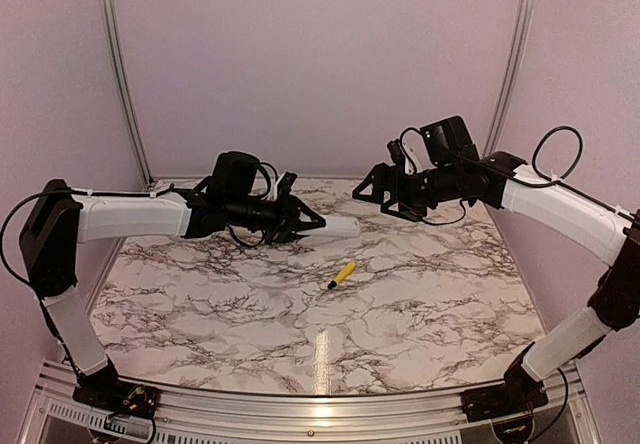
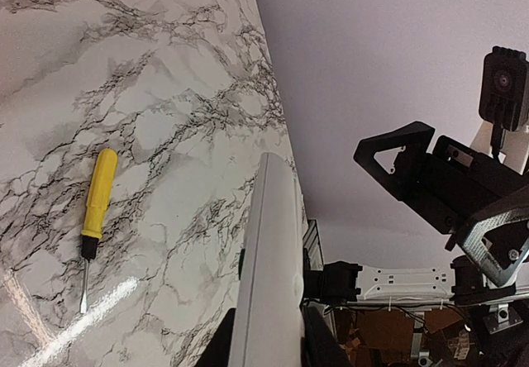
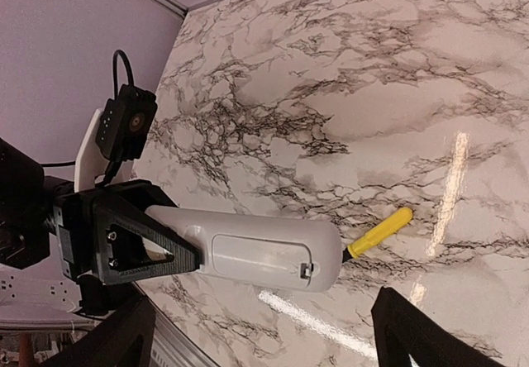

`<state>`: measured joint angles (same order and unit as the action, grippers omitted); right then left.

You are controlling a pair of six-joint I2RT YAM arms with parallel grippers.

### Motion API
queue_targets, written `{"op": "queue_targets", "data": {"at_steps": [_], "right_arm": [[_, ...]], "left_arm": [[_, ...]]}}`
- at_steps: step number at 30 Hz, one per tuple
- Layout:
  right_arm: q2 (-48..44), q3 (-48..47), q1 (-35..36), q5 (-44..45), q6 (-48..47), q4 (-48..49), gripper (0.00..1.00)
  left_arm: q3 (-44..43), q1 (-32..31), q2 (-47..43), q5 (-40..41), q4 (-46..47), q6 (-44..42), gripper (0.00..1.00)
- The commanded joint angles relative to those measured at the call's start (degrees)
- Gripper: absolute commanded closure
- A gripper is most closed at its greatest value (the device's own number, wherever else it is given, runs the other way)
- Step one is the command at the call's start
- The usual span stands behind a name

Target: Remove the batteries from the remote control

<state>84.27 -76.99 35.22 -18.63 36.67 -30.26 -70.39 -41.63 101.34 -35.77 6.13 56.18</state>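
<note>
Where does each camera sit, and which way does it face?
Top external: above and behind the bases, looking down at the table; left gripper and right gripper show.
Left wrist: looks along the held remote control toward the open right gripper; own fingers at the bottom.
Right wrist: faces the remote control and left gripper; own fingertips at the bottom.
Shared: all three show the remote control and yellow screwdriver.

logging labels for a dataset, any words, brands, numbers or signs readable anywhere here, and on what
None can be read.
The remote control shows only a plain white back, no print.
The yellow-handled screwdriver bears no visible marking.
</note>
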Motion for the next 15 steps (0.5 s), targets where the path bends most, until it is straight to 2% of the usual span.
{"op": "queue_targets", "data": {"at_steps": [1, 15], "right_arm": [[0.8, -2.1, 0.7, -1.4, 0.8, 2.3, 0.1], [2.7, -1.6, 2.1, -2.2, 1.4, 3.9, 0.12]], "left_arm": [[-2.6, -0.4, 1.5, -1.6, 0.5, 0.2, 1.0], [-3.8, -1.2, 2.9, -1.4, 2.3, 2.3, 1.0]]}}
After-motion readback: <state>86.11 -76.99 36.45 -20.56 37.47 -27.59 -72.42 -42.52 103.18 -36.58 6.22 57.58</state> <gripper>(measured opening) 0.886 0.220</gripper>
